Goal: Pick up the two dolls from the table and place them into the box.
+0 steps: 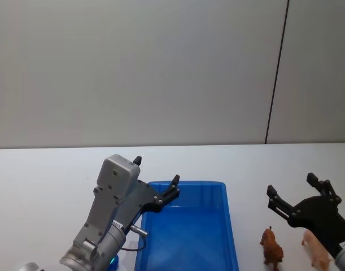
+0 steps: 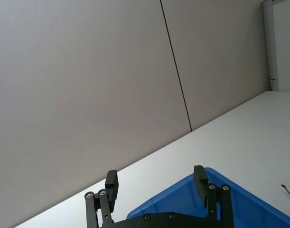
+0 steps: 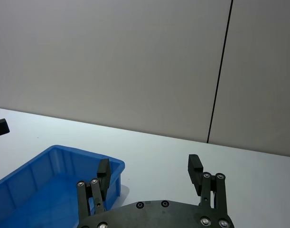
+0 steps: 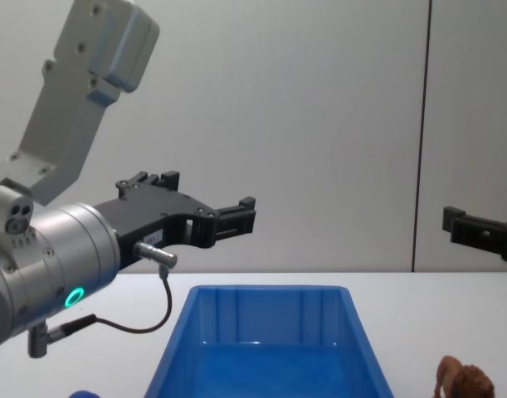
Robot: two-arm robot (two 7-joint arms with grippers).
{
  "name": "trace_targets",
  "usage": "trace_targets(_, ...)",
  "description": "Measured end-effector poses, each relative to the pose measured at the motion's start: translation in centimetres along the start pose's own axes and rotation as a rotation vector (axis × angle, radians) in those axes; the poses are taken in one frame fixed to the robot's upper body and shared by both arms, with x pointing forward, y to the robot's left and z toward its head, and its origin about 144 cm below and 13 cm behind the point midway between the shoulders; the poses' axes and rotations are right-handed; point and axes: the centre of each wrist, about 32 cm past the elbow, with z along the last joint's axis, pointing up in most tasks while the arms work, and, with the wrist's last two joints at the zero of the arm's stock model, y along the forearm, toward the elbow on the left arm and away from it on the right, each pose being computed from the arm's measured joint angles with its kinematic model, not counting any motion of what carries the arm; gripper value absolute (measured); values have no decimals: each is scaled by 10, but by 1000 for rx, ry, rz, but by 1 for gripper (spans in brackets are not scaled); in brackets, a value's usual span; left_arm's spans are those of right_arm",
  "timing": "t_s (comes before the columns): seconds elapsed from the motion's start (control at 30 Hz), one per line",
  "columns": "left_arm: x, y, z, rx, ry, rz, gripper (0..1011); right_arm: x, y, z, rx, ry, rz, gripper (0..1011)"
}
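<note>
A plain grey wall with one dark vertical seam stands behind the white table (image 1: pixel 48 169). The blue box (image 1: pixel 195 184) sits on it in front of the robot, near the middle.

The left arm rises from the lower left, its grey wrist housing tilted up. The left gripper (image 1: pixel 156 171) reaches forward and toward the right above the box's far left corner. In the chest view it hangs level, well above the table, with its fingers spread apart and nothing between them.

The right arm comes in at the lower right corner. The right gripper (image 1: pixel 291 185) points forward and slightly left, fingers spread wide and empty.

The lion (image 1: pixel 271 247) stands on the table just right of the box. The pig (image 1: pixel 315 247) stands just beside it, farther right, partly under the right gripper's black body.
</note>
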Motion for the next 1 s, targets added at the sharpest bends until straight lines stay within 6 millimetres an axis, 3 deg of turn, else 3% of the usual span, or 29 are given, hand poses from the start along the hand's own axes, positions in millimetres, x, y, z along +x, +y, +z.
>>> trace_targets(1.0,0,0,0,0,0,0,1001,5,-1,-2,-24,7,-3,1001)
